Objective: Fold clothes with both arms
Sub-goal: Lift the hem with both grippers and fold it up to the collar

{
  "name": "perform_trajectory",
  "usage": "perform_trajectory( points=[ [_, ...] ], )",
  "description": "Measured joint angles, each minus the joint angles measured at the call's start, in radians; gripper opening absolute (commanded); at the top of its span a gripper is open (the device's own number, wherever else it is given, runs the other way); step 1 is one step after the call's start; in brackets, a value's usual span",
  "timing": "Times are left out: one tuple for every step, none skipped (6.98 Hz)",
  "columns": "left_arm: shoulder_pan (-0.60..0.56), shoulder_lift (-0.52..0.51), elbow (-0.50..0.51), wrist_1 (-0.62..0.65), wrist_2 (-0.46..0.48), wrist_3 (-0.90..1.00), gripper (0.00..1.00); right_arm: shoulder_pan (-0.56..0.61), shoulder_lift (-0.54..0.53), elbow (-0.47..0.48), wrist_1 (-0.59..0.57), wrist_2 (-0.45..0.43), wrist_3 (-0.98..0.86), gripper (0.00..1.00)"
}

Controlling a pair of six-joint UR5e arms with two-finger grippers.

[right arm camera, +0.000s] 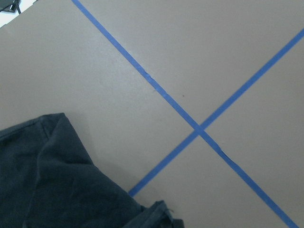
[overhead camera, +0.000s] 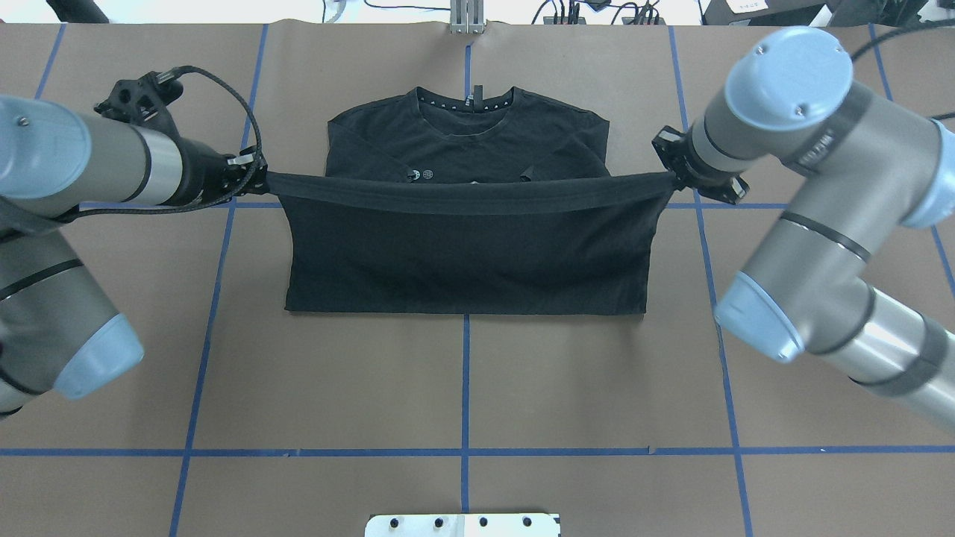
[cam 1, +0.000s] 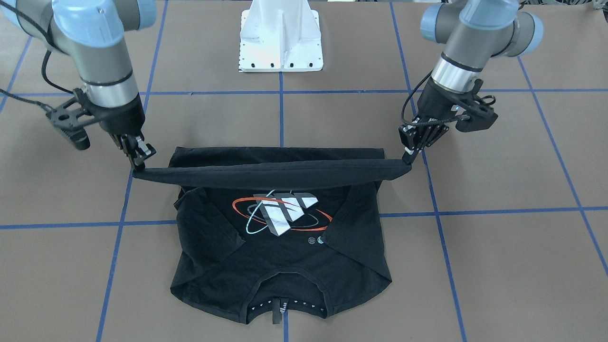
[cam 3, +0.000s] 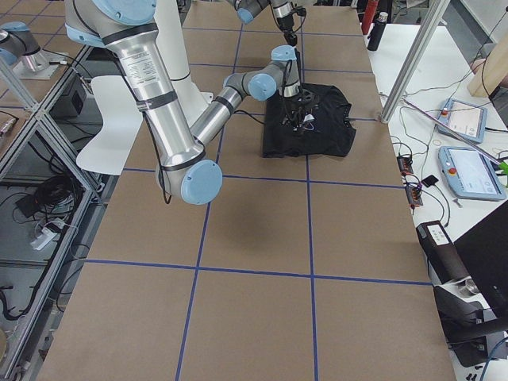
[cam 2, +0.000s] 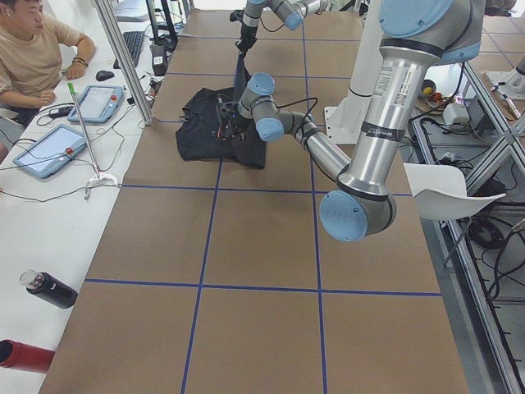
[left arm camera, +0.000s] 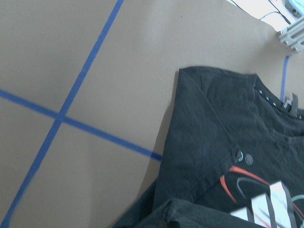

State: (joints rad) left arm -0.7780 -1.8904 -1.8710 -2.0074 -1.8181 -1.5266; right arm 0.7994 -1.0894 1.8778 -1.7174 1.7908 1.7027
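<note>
**Both grippers clamp the T-shirt hem, stretched taut above the garment.**

In the overhead view, the T-shirt [overhead camera: 462, 253] lies on the table [overhead camera: 462, 388] with its collar [overhead camera: 466, 112] at 12 o'clock and a doubled-over edge at 6 o'clock. The left gripper [overhead camera: 257, 179] is closed narrow on the 9 o'clock end of the hem [cam 1: 270, 172]. The right gripper [overhead camera: 671, 177] is closed narrow on the 3 o'clock end. The long axis of the hem runs from 9 to 3 o'clock, held above the lower layer and over most of the chest print [cam 1: 280, 211]. The collar lies toward 12 o'clock from both grippers, and neither arm is nearer to it. The next move is probably to carry the hem toward 12 o'clock. This calls for equal, parallel travel of both arms, since unequal travel is likely to skew the edge.
</note>
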Motion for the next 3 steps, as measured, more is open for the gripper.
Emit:
perform_trajectory(
  points=[
    [-0.015,-0.039,0.063,-0.007,0.002,0.001,0.00,0.019,0.056,-0.107,0.056,-0.001,-0.007,0.00],
    [-0.028,-0.073,0.125,-0.023,0.010,0.001,0.00,0.036,0.103,-0.223,0.147,-0.003,-0.008,0.00],
    [-0.038,-0.101,0.187,-0.061,0.033,0.000,0.00,0.056,0.152,-0.333,0.222,-0.003,-0.016,0.00]
  ],
)
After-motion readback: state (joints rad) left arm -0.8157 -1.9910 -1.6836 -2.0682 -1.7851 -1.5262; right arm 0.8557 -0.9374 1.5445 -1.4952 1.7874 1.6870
